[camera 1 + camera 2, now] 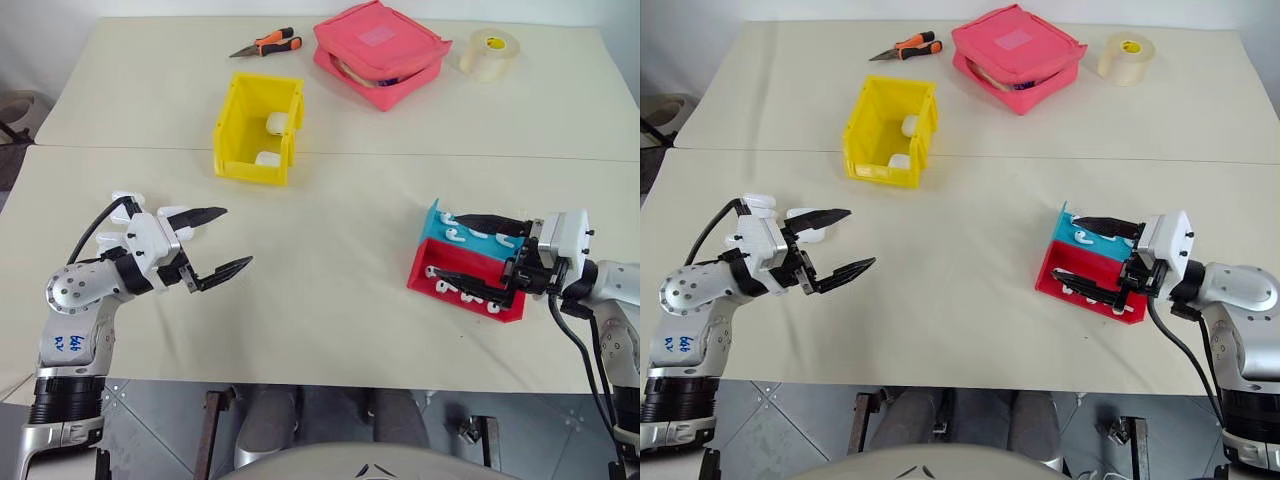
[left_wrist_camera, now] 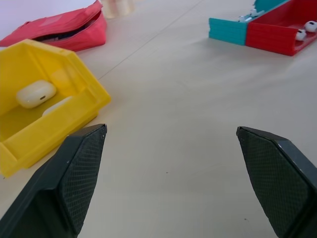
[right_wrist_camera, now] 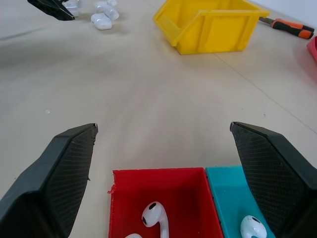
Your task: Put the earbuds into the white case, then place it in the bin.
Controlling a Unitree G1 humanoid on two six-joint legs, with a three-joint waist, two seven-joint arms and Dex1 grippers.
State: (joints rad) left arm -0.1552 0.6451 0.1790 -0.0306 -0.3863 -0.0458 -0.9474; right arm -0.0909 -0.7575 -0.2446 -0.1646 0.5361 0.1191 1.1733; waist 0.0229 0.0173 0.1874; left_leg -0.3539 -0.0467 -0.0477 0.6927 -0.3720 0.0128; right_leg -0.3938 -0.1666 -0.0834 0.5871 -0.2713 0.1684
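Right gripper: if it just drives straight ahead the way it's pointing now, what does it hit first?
Probably nothing soon. The open right gripper hangs over the red-and-blue tray, aimed across bare table toward the loose white cases by the left gripper. Depth unclear.

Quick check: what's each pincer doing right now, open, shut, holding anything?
Left pincer: open, holding nothing.
Right pincer: open, holding nothing, over the red-and-blue tray of earbuds.

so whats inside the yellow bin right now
Two white cases lie inside the yellow bin, one toward the back and one near the lowered front lip. Both look closed, so whether earbuds are inside them cannot be seen. The near wall hides part of the bin floor.
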